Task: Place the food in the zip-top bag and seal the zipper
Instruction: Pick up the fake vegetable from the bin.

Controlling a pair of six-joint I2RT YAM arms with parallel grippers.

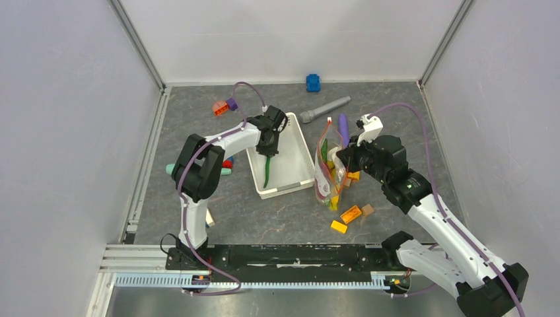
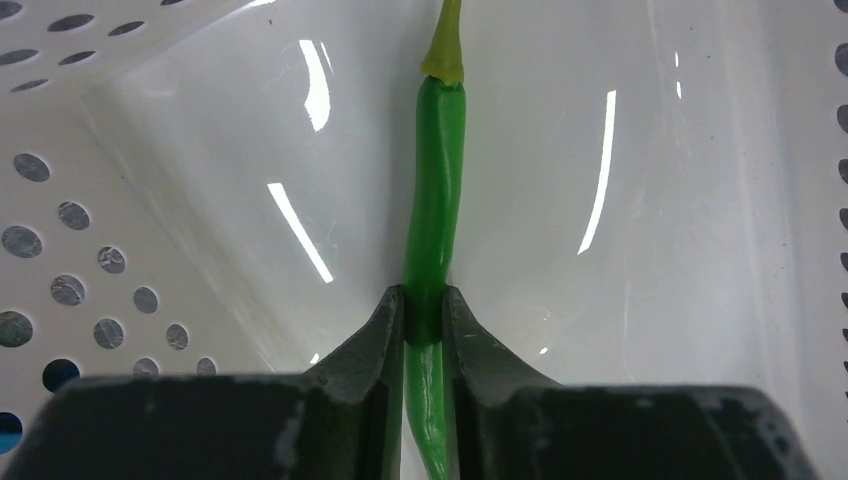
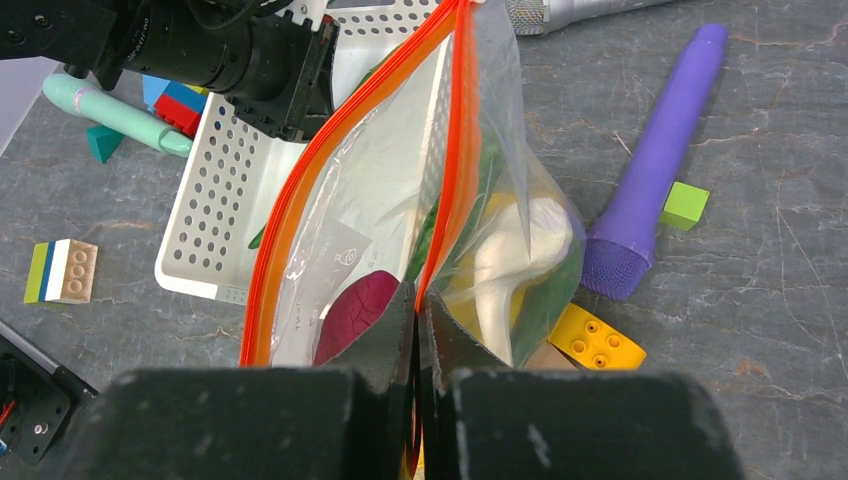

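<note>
Clamping the zipper [image 3: 455, 130], right gripper [image 3: 418, 310] hides lower bag [image 3: 350, 230]; left gripper [image 2: 425, 320] pinches green chili [image 2: 437, 180]

We see a glossy green chili [image 2: 436, 200] with a yellow-green stem, a white hole-dotted basket [image 2: 60, 250], an orange-red zipper [image 3: 455, 150] on the clear bag [image 3: 380, 180], a magenta sweet potato [image 3: 355, 310], and a veined grey bench [image 3: 760, 250].

I read no words, brands or numbers anywhere. The bag [image 3: 380, 200] bears a small printed emblem [image 3: 345, 258], too faint for me to decipher.
</note>
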